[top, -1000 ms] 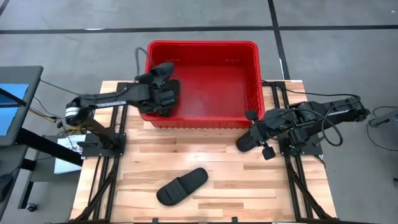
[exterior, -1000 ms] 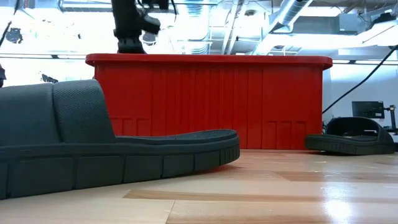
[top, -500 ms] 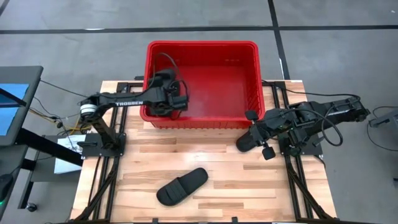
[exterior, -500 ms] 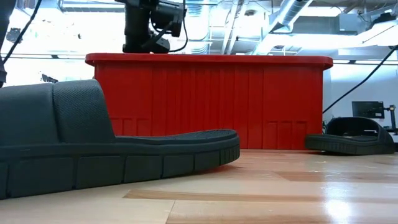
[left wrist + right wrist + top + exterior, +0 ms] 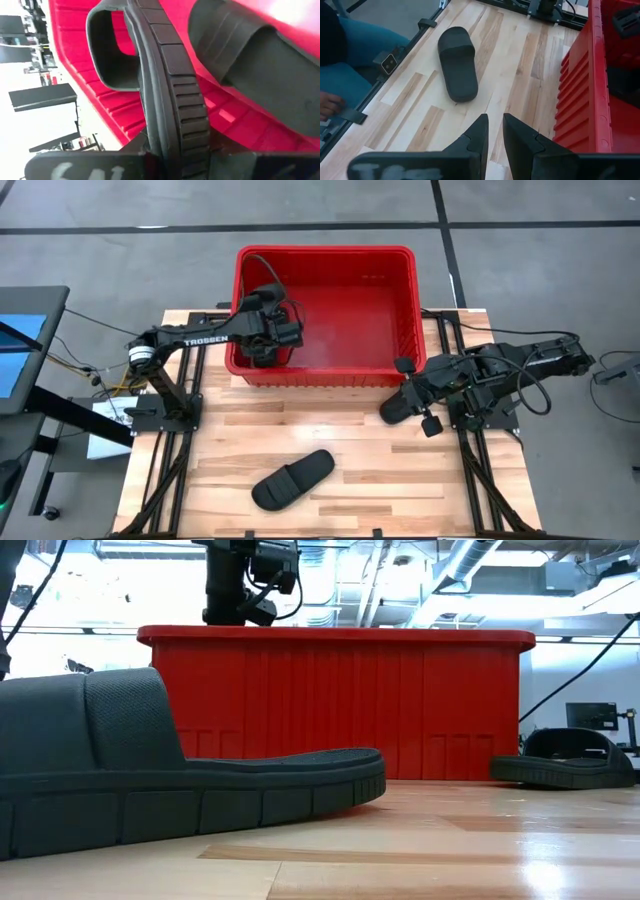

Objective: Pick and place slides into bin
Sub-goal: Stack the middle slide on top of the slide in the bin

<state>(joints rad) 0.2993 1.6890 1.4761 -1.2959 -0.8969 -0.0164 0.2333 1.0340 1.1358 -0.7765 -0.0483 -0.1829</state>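
The red bin [image 5: 330, 252] stands at the table's far edge. My left gripper [image 5: 268, 332] reaches into its left part, shut on a black slide [image 5: 165, 75]. A second slide [image 5: 255, 65] lies in the bin beside it. A third slide [image 5: 292, 478] lies flat on its sole near the table's front, and it also shows in the low view [image 5: 150, 770] and the right wrist view [image 5: 457, 62]. A fourth slide [image 5: 393, 409] lies by the bin's near right corner. My right gripper [image 5: 495, 120] waits over it, open by a narrow gap and empty. My left gripper pinches the slide's sole [image 5: 172, 142] between its two fingers, across the sole's thickness. The slide stands on edge, its ribbed side wall [image 5: 180, 100] facing the wrist camera and its strap [image 5: 107, 50] to one side. It reaches away from the fingers, inside the bin's walls. Whether it touches the floor, I cannot tell.
The bin's near wall [image 5: 340, 700] rises high over the wooden table [image 5: 350, 450]. Bare wood lies between the two slides on the table. A person in blue, with a hand [image 5: 327, 102], shows beyond the table's edge in the right wrist view.
My left gripper has carried the slide a little lower in the bin's left part and slightly toward the table's right, and it has turned slightly with the slide. My right gripper and the two slides on the table have kept still.
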